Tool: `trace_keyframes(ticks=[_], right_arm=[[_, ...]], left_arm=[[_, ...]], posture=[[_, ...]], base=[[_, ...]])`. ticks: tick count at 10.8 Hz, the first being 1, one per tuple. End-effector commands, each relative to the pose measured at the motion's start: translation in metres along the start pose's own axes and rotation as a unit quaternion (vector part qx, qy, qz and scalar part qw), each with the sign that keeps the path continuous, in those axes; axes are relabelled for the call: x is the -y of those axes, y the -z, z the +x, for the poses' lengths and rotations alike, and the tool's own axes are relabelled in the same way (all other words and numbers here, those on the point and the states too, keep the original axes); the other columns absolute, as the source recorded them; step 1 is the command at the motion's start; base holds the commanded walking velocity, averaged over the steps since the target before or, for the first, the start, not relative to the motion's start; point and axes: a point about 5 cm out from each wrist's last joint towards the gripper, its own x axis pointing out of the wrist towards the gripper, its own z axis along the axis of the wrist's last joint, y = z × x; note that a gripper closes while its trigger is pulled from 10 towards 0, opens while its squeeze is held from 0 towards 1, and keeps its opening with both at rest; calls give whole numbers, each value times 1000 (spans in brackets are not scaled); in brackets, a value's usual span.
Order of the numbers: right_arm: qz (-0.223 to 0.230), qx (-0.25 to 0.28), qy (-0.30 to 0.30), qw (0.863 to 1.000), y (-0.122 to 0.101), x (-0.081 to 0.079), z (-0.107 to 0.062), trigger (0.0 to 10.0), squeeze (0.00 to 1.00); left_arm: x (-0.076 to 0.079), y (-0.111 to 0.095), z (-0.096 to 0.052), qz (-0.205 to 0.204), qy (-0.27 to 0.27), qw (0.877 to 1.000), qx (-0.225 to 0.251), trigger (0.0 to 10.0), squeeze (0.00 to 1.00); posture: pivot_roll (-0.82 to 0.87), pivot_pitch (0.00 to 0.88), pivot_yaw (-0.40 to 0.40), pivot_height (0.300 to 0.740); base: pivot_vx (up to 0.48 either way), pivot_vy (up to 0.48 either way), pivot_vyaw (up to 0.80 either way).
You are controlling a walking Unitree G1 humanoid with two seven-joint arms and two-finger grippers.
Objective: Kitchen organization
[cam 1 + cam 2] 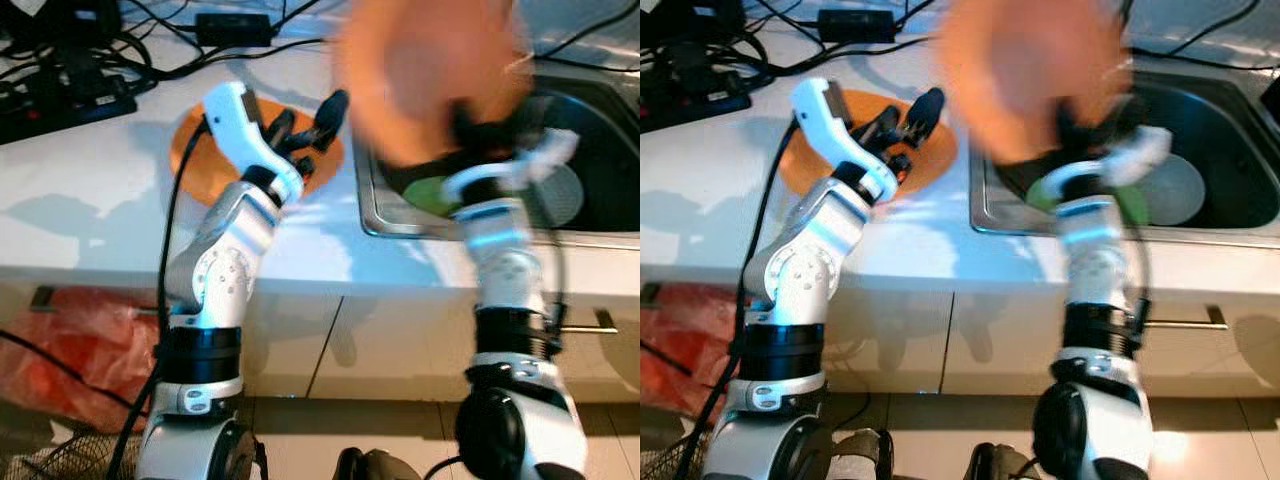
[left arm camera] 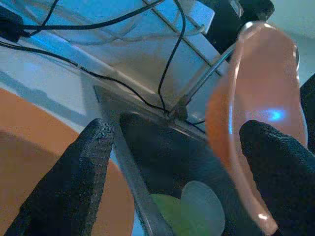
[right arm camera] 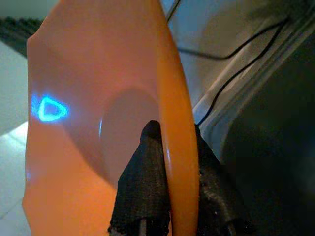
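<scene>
Cabinet fronts (image 1: 400, 345), pale with a slim metal bar handle (image 1: 600, 320), stand nearest beneath the counter edge; a red plastic bag (image 1: 70, 345) hangs from a cabinet handle at the robot's left.

White countertop (image 1: 90, 200), glossy, runs across the scene above the cabinets.

Left gripper (image 1: 312, 128), two long black fingers on a silver-and-white arm, is raised over a flat round orange plate (image 1: 195, 155) that lies on the countertop just left of the sink. Its jaws are spread apart with nothing between them; the left wrist view looks out between the two fingers (image 2: 81, 177) toward the sink.

Right gripper (image 3: 170, 196), on the silver arm at the robot's right, reaches over the sink's near rim. Its jaws pinch the rim of a second round orange plastic plate (image 1: 430, 80), one finger on each face, seen plainly in the right wrist view. That plate is held on edge in the air above the sink, blurred in the head views.

Stainless-steel sink basin (image 1: 600, 130), dark inside, is set into the countertop at right. A green plate (image 1: 430, 192) and a pale translucent round plate (image 1: 565, 195) lie on its floor, the pale one overlapping the green in the left wrist view.

Black cables (image 1: 150, 60) and a black power adapter (image 1: 235, 28) lie farthest back on the countertop.
</scene>
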Motion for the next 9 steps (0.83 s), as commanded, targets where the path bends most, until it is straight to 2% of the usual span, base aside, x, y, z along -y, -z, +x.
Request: trace_keyframes(ticks=[1, 2, 7, 9], right_arm=[[5, 7, -8, 1000, -2, -6, 4, 4471, 0], [0, 3, -3, 1000, -1, -5, 4, 10000, 0], [-24, 36, 34, 998, -9, 2, 7, 10000, 0], [-59, 68, 68, 994, -24, 10, 6, 10000, 0]], left_arm=[[6, 3, 1, 4, 10, 1000, -6, 10000, 0], [6, 4, 2, 4, 9, 1000, -6, 10000, 0], [4, 4, 1, 9, 7, 1000, -6, 10000, 0], [4, 4, 1, 11, 6, 1000, -5, 10000, 0]], posture=[[87, 146, -69, 723], [88, 145, -70, 723], [89, 141, -69, 723], [89, 138, -69, 723]], base=[[0, 0, 0], [0, 0, 0], [0, 0, 0], [0, 0, 0]])
